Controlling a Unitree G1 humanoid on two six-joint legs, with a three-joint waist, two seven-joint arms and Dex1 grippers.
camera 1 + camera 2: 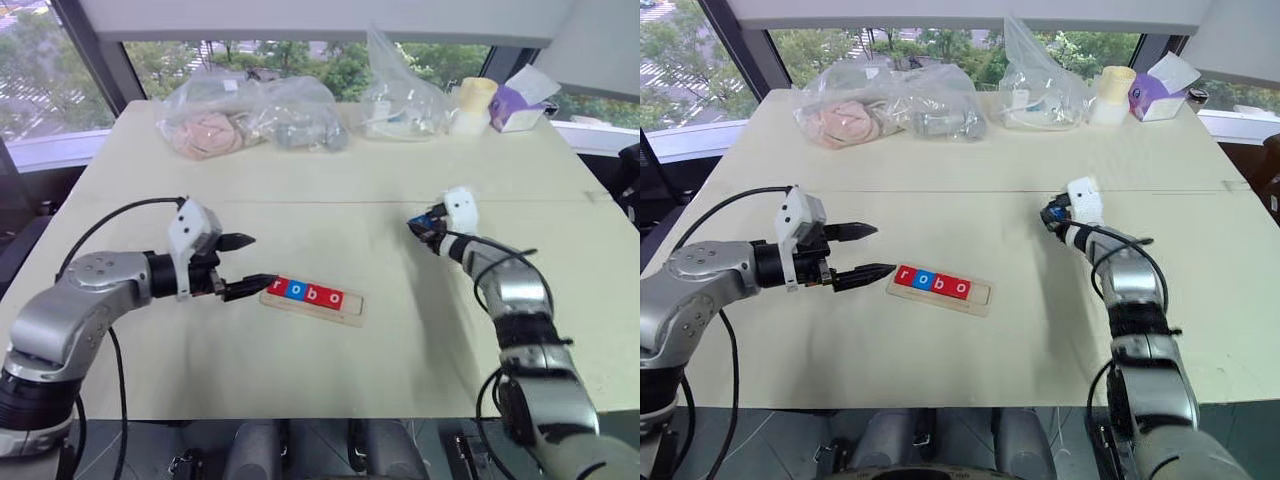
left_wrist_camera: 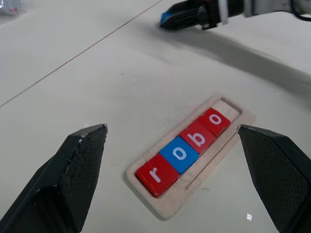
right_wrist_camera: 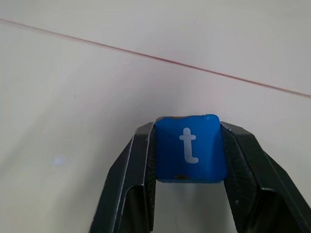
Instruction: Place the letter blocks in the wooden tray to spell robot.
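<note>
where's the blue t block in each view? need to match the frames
Left eye view: blue t block sits at the right gripper tip, right of centre above the table.
Right eye view: same place, at that gripper's tip, right of the wooden tray.
Left wrist view: blue end at the top, clamped in the far gripper.
Right wrist view: centre, between the jaws, letter facing the camera.
Shared landmark: the thin red line across the table.

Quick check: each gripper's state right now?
Left gripper: open, empty, beside the wooden tray.
Right gripper: closed on the blue t block.
</note>
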